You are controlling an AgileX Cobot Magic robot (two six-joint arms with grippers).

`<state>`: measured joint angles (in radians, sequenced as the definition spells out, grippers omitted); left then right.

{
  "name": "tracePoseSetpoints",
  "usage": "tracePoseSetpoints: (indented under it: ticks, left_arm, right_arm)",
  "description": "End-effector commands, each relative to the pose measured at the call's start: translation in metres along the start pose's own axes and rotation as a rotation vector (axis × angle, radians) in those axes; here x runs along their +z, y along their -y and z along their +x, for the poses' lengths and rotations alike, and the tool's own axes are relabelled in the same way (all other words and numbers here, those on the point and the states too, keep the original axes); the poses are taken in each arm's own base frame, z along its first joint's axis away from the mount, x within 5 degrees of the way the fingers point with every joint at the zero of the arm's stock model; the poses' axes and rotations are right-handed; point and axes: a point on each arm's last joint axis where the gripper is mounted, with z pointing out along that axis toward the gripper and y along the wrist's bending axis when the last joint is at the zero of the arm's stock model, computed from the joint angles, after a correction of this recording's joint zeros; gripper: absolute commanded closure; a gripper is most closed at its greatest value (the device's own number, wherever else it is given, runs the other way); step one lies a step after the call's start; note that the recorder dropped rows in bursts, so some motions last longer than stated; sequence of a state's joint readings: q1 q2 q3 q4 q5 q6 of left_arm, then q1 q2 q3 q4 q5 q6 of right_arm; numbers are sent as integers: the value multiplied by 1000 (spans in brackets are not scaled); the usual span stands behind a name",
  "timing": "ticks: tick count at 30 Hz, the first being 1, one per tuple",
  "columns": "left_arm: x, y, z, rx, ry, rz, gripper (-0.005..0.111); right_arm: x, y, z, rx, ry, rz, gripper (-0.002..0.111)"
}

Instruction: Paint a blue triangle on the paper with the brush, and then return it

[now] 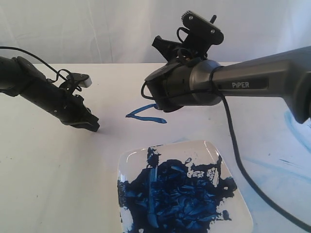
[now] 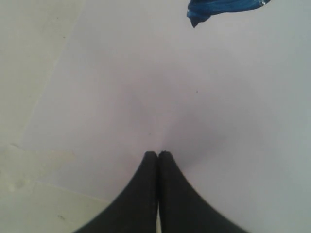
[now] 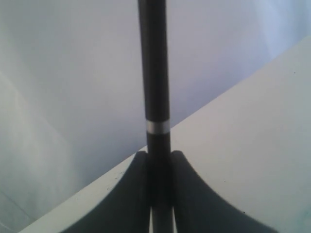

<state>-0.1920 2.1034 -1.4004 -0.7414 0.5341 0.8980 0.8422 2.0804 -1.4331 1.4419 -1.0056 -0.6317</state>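
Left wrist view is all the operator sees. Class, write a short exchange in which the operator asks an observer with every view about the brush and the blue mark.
Operator: Where's the brush?
Observer: The right tool is shut on the brush, gripping the handle near its silver band.
Operator: What's the blue at my edge?
Observer: The exterior view shows a flattened blue triangle outline, one end hidden behind the right arm.

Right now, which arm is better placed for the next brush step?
Right. The right gripper is shut on the brush, close by the triangle. The left gripper is shut on nothing, farther off.
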Motion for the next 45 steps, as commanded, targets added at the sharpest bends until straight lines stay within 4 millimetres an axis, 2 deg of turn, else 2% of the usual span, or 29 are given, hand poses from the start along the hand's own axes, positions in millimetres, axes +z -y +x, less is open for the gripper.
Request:
tracePoseSetpoints:
  ticks: [1, 8, 18, 26, 35, 45]
  left_arm:
    - [0, 2, -1, -16, 6, 20, 107]
    - [0, 3, -1, -16, 5, 22, 107]
    - [0, 3, -1, -16, 5, 20, 107]
    - [0, 3, -1, -16, 5, 20, 107]
    - [0, 3, -1, -16, 5, 20, 107]
    - [0, 3, -1, -16, 4, 22, 107]
  right_arm:
    - [-1, 1, -5, -20, -6, 22, 108]
    - [-2, 7, 0, -28, -58, 88, 108]
    - [-7, 9, -9, -41, -86, 119, 108]
    - [-8, 12, -6, -66, -130, 159, 108]
    - [-21, 9, -5, -97, -114, 159, 108]
    - [-27, 10, -15, -107, -117, 180, 108]
